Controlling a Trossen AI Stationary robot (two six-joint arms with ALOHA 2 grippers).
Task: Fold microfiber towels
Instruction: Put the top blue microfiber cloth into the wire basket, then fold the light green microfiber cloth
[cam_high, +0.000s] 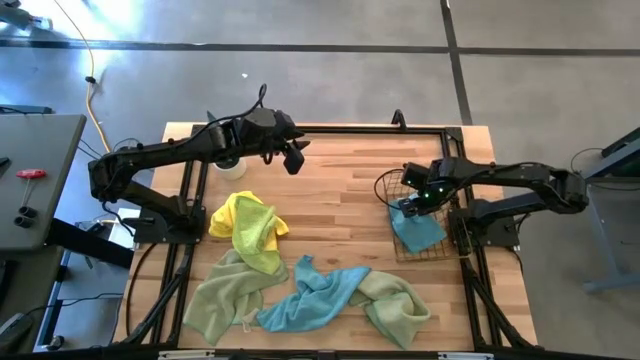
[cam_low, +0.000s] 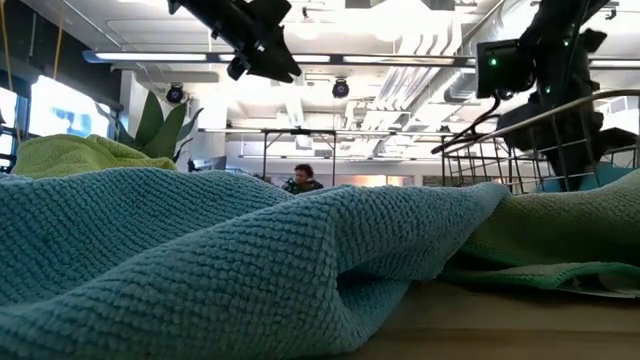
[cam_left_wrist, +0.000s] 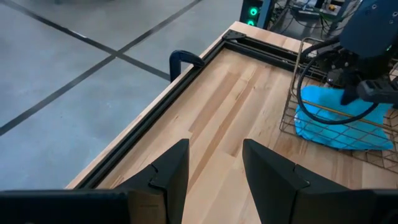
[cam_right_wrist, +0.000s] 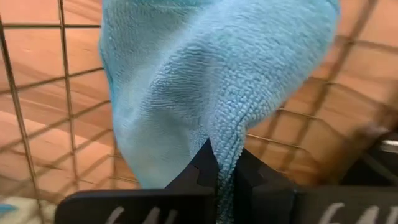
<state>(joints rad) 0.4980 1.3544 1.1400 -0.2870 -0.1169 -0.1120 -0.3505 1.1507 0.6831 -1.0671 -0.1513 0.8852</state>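
High view. Wooden table. Left gripper raised over the far side, fingers spread, empty. Right gripper down inside the copper wire basket at the right side, pinching a light blue towel that lies in the basket. Loose towels on the near half: yellow towel; lime green towel on top of it; blue towel in the middle, overlapping a second green towel.

Low view. Blue towel fills the foreground; green towel to its right; wire basket behind; potted plant at far left; a person far off in the room.

Left wrist view. Two dark fingers parted over bare wood; basket with blue towel beyond.

Right wrist view. Fingers pressed together on a fold of the light blue towel, basket wires behind.
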